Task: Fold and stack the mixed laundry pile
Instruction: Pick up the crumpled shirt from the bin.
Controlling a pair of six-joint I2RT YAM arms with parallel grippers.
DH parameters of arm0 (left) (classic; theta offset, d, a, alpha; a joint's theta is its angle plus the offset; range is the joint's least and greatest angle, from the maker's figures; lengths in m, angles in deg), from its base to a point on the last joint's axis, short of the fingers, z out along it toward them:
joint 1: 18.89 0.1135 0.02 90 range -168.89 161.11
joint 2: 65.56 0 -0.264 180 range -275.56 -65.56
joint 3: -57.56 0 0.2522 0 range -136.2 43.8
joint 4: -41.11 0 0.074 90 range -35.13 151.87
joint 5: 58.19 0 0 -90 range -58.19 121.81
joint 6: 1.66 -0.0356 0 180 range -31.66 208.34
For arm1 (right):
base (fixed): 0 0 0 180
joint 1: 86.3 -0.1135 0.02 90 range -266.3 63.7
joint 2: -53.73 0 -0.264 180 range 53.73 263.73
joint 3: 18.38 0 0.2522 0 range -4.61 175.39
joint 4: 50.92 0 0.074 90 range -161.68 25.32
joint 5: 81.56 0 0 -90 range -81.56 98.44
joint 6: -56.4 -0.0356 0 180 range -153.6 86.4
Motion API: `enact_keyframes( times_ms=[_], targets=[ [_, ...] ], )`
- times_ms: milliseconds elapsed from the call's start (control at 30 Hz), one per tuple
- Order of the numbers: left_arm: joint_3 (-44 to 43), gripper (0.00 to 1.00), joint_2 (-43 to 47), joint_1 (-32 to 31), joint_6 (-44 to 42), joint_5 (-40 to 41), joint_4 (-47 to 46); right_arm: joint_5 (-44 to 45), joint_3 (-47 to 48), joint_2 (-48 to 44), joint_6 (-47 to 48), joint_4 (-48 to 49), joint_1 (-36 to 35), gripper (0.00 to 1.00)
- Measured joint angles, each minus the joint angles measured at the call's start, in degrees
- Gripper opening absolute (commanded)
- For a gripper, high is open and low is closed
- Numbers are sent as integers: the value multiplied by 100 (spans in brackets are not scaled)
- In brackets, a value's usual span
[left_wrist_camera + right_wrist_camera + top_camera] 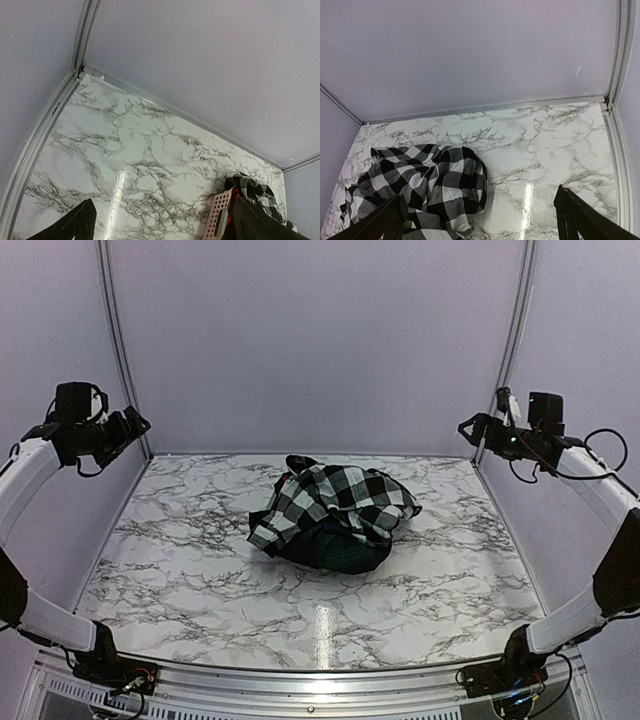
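The left arm [25,480] and right arm [610,495] rise from the near edge of the marble worktop [180,570]. At mid-worktop lies the laundry pile [333,515], bunched. The dark green-and-navy plaid garment [345,552] shows along its near side, with the black-and-white check shirt [340,495] draped on top. Farther back, raised beside the side walls, the left jaws and right jaws stand wide apart, holding nothing.

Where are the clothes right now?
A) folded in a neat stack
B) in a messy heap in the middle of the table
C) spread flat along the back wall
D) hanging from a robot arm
B: the laundry pile sits bunched up mid-way across the marble table, with the black-and-white checked shirt crumpled on top.
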Motion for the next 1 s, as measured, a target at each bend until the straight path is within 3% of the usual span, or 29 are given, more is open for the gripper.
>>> enact_keyframes(
  times_ms=[400,1000],
  targets=[
    [1375,99,7,-365,105,-363,-4,389,-369,9,407,-573,-1329,99],
    [1779,99,520,-706,-212,-1095,-74,568,1993,1985,1912,-2149,-3679,99]
  ],
)
